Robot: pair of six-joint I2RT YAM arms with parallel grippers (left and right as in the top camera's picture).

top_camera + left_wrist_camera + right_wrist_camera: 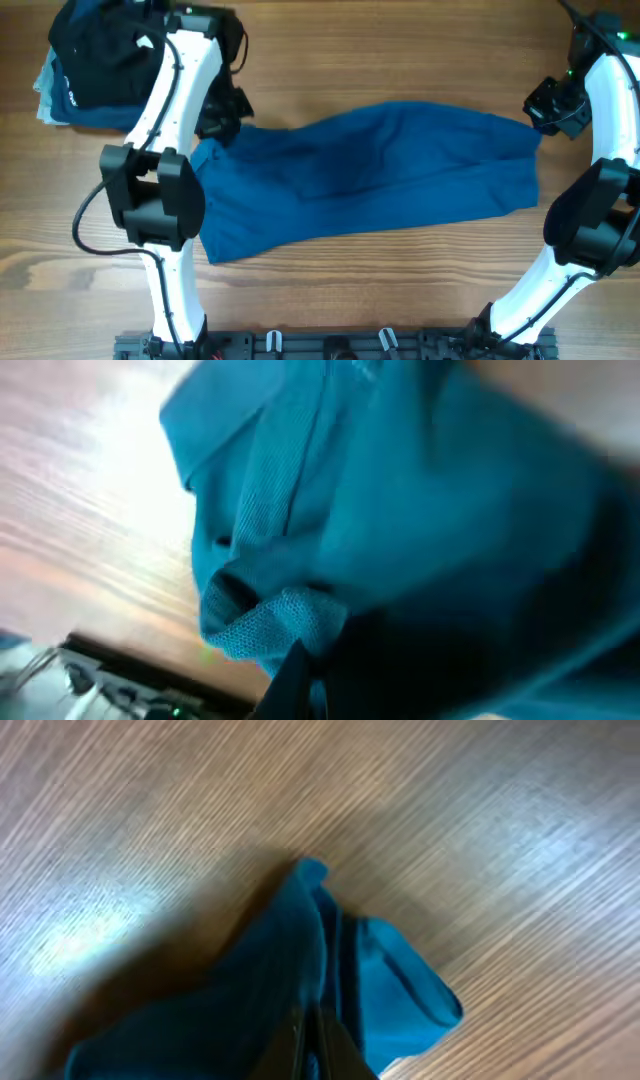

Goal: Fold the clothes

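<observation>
Clothes [370,175] — pinched at both ends

You have one blue shirt [370,180], one stack of folded clothes [90,70], two robot arms, the left arm [170,90] and the right arm [612,100], and one table [400,50].

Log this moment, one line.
clothes: spread across table | left end effector: at left end, grip unclear | right end effector: shut on right corner
</observation>
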